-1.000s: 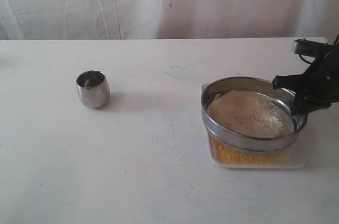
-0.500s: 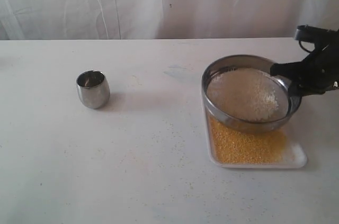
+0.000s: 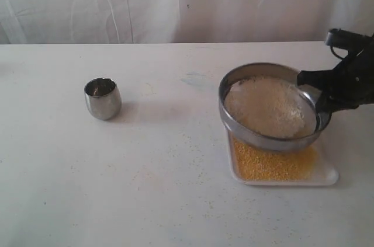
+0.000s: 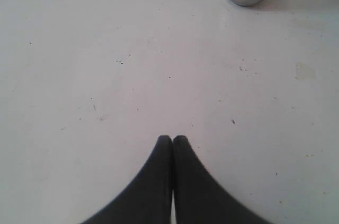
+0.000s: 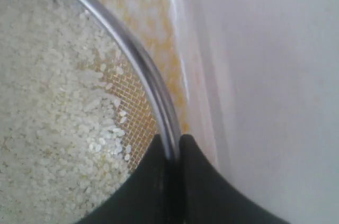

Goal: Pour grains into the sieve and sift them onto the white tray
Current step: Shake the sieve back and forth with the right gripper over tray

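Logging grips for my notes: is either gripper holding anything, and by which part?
The right gripper pinches the sieve by its steel rim, one finger inside, one outside. The left gripper is shut on nothing.

table (image 3: 175, 194) surface open across centre and lower left of the frame. obstacles: steel cup (image 3: 103, 98) at left; sieve (image 3: 257, 139) above white tray (image 3: 328, 174) at lower right.

silver sieve (image 3: 245, 133), whitish grains (image 3: 269, 107); white tray (image 3: 332, 176), yellow grains (image 3: 269, 165); black right claw (image 5: 172, 150).
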